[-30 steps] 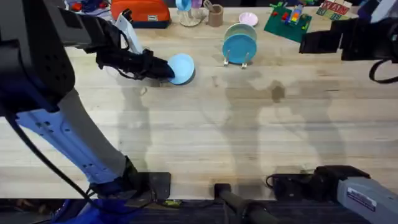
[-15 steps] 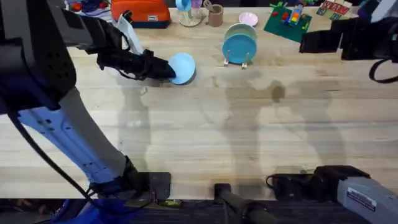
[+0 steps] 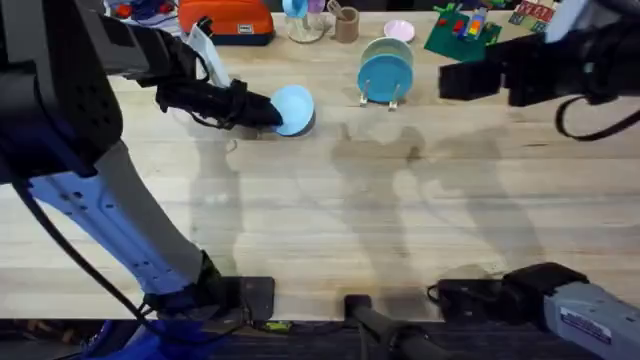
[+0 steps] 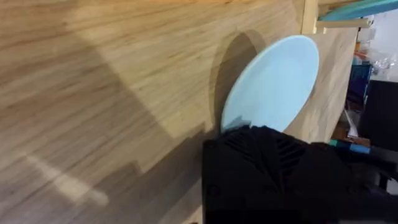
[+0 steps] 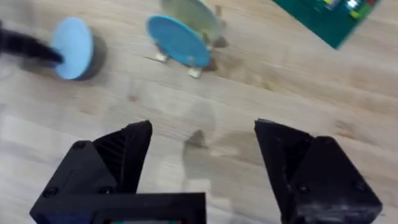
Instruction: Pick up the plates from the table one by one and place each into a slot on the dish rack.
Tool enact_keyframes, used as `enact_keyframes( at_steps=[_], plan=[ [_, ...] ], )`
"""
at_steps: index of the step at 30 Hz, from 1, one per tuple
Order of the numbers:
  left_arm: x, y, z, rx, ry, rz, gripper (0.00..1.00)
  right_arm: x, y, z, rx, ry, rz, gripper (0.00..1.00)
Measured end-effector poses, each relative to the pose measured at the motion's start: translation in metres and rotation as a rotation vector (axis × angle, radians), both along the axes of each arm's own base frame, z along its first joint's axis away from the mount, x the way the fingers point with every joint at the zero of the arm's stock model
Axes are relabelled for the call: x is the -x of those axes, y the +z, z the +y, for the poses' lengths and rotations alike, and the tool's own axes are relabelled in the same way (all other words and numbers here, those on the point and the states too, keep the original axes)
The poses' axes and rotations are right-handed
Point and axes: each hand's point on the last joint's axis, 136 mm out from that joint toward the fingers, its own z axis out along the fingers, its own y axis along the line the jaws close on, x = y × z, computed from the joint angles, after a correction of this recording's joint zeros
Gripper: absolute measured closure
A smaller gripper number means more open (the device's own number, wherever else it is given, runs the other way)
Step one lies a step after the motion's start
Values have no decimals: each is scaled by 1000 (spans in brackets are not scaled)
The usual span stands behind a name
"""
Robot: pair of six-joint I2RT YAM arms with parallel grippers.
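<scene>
**Plate gripped at the far left, rack already holding two**

Clutter lined the far edge of the tabletop (image 3: 330, 220): an orange case (image 3: 226, 20), a brown cup (image 3: 346, 24), a small pink dish (image 3: 398, 30) and a green board (image 3: 462, 38) carrying coloured pieces. No writing on any of them could be read.

The left hand (image 3: 268, 112) was clamped on the rim of a light blue plate (image 3: 293, 108), which stood tilted with its lower edge at the wood. The left wrist view showed the black fingers (image 4: 261, 162) closed over that plate's edge.

The dish rack (image 3: 384, 98) stood to the plate's right, near but apart, with a blue plate (image 3: 385, 76) upright in front and a pale green plate (image 3: 388, 48) behind it. Bare wood lay between plate and rack.

The right hand (image 5: 202, 168) hung above the tabletop right of the rack, its fingers spread apart and holding nothing.
</scene>
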Motion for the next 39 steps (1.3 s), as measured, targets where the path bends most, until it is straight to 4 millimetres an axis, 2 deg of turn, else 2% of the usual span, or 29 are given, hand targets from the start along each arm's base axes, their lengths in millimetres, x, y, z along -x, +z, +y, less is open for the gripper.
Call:
enact_keyframes(
  at_steps=[7, 12, 17, 26, 39],
  plan=[
    [0, 0, 0, 0, 0, 0, 960, 7, 8, 43, -53, 95, -24, 8],
    [0, 0, 0, 0, 0, 0, 960, 7, 4, 71, -84, 148, -10, 8],
    [0, 0, 0, 0, 0, 0, 960, -4, -11, 102, -93, 198, 14, 8],
    [0, 0, 0, 0, 0, 0, 960, -21, -47, 145, -143, 240, 90, 8],
    [0, 0, 0, -1, 0, 0, 960, -44, -86, 185, -210, 235, 137, 7]
  ],
)
